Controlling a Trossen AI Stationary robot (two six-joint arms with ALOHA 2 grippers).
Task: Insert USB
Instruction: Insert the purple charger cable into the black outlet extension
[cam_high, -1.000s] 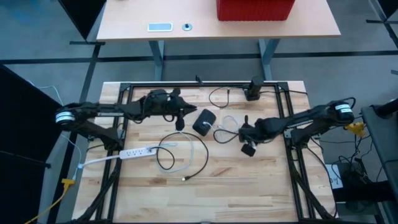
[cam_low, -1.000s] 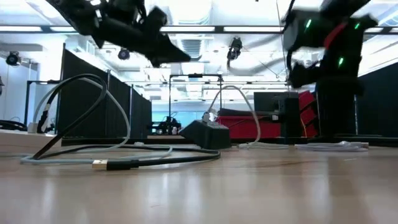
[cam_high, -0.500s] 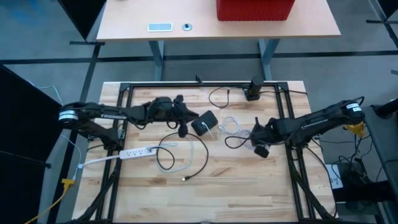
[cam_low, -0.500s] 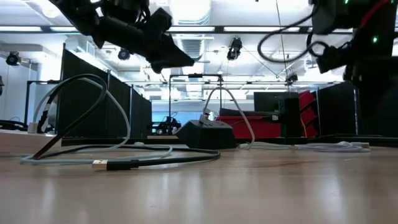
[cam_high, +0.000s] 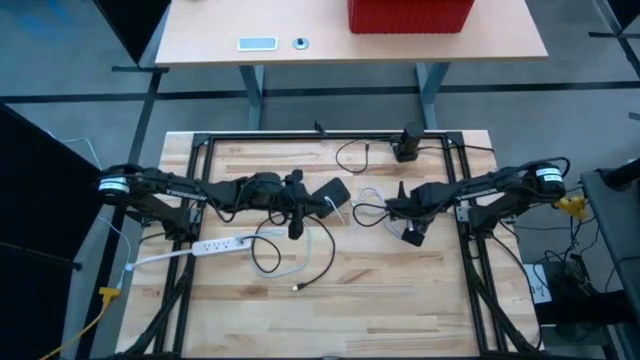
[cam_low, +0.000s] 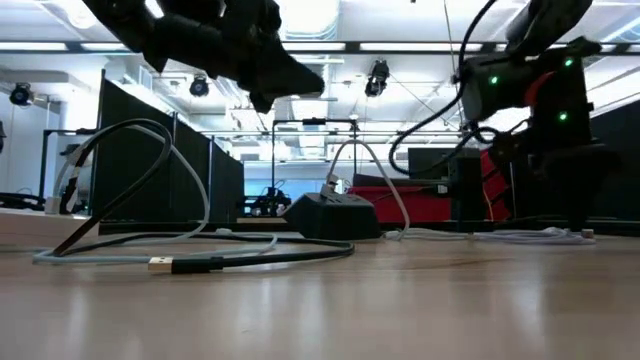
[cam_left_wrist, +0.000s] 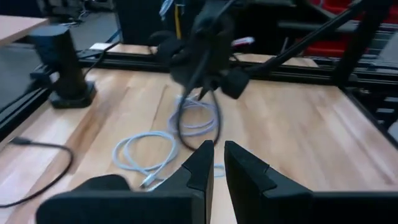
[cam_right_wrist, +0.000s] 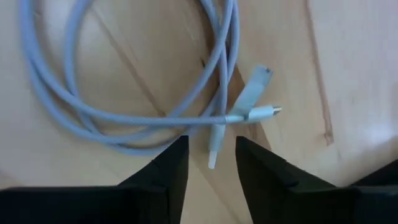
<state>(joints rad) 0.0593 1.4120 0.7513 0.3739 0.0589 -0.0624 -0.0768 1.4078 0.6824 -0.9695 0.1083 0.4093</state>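
Note:
A coiled white USB cable (cam_high: 370, 203) lies on the table right of a black box (cam_high: 330, 194). In the right wrist view its loops (cam_right_wrist: 118, 93) and its plug ends (cam_right_wrist: 254, 90) lie flat on the wood. My right gripper (cam_high: 393, 208) points down over this coil. It is open (cam_right_wrist: 211, 165), with one cable end showing in the gap between the fingers, and it touches nothing that I can see. My left gripper (cam_high: 299, 196) hovers left of the black box. Its fingers are shut (cam_left_wrist: 219, 163) and hold nothing, pointing toward the right arm.
A black cable with a gold USB plug (cam_high: 296, 288) and a grey cable (cam_high: 300, 245) loop over the table's middle. A white power strip (cam_high: 220, 243) lies at the left. A black stand (cam_high: 408, 143) sits at the far edge. A dark cable loop (cam_left_wrist: 198, 106) hangs from the right wrist.
My right gripper swung toward the table's right edge, then came back left and lower, and now stands over the white coil. My left gripper drifted a little toward the table's near edge and right, closer to the black box. The black box has turned a little.

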